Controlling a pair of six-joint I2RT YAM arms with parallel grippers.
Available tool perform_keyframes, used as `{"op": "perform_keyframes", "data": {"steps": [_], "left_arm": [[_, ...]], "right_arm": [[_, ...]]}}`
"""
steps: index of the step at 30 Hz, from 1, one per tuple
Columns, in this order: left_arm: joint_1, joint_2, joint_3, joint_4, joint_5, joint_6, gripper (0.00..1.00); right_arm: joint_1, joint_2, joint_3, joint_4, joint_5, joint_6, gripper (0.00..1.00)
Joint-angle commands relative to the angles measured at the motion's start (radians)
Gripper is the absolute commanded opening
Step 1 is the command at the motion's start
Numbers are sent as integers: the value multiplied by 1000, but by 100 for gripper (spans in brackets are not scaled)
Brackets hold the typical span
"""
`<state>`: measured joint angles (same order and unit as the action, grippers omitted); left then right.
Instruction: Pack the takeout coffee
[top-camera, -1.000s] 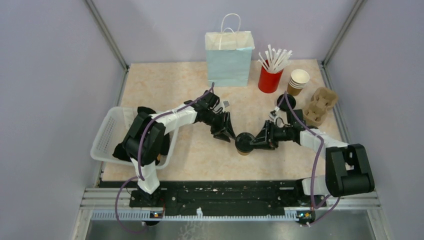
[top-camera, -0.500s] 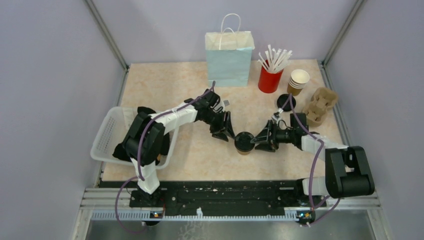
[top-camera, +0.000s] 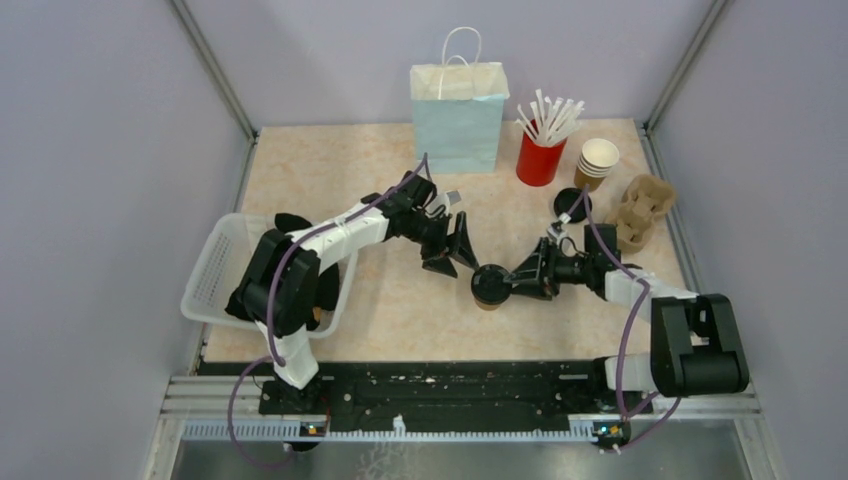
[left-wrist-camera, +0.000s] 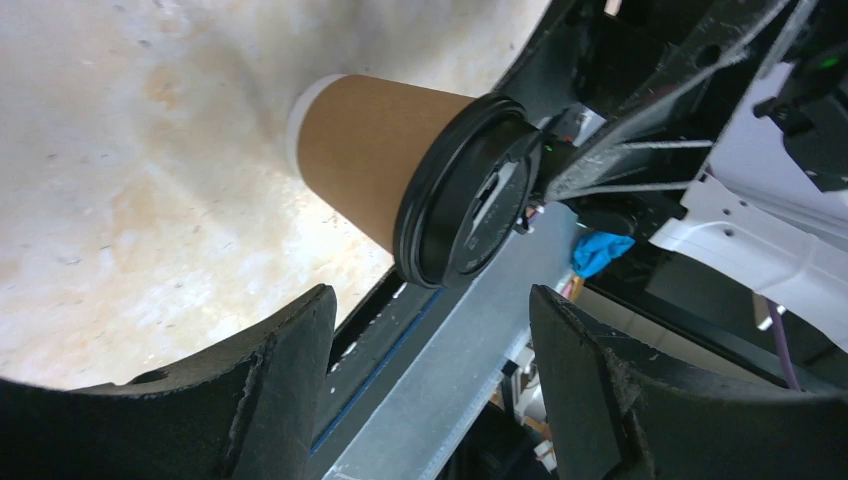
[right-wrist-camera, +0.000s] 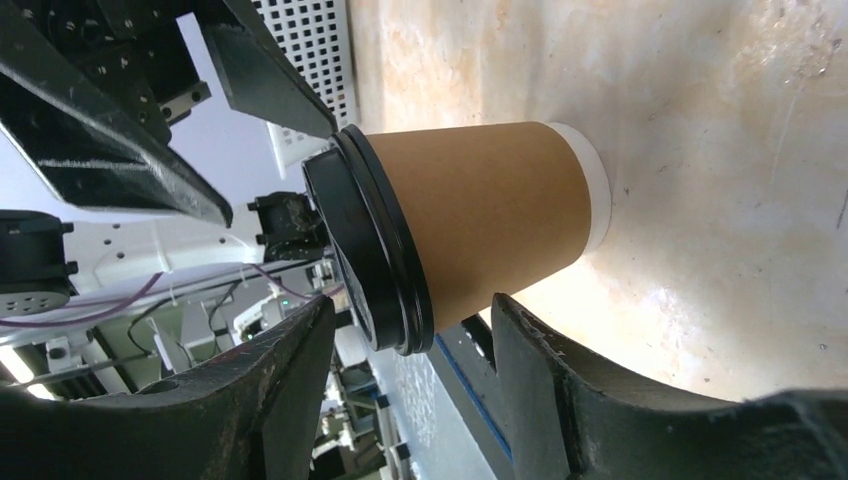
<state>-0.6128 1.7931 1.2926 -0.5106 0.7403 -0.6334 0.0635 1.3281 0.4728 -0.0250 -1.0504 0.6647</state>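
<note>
Takeout coffee (top-camera: 489, 285): lidded kraft cup, upright, mid-table, between the two arms. Right gripper (top-camera: 517, 283) sits just beside its black lid, jaws apart, gripping nothing. Left gripper (top-camera: 455, 258) is near the other side, spread wide (also empty). Step, I judge: lid on, pickup pending. Next move needs one gripper closing squarely below the lid, then a level carry to the pale blue bag (top-camera: 458, 125).

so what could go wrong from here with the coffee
1. The cup stands free mid-table, with the open right hand close beside its black lid; a nudge up there could tip it.
2. The open left hand sits close on the other side, so the two hands might clash.
3. The bag is tall, with the red cup of straws right beside it; lowering the cup in could knock them.
</note>
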Motion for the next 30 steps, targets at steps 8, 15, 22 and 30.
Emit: {"op": "perform_keyframes", "data": {"steps": [8,15,22,30], "left_arm": [[-1,71,-92,163,104,-38,65],[-1,71,-93,107,47,4,61],[-2,17,-78,89,51,0,65],[-2,40,-76,115,47,-25,64]], "right_arm": [[-19,104,-80,278,-31,100,51],[-19,79,-48,151,-13,35,53],[-14,-58,11,-108,-13,-68,82],[50,-27,-30,-91,-22,-60,79]]}}
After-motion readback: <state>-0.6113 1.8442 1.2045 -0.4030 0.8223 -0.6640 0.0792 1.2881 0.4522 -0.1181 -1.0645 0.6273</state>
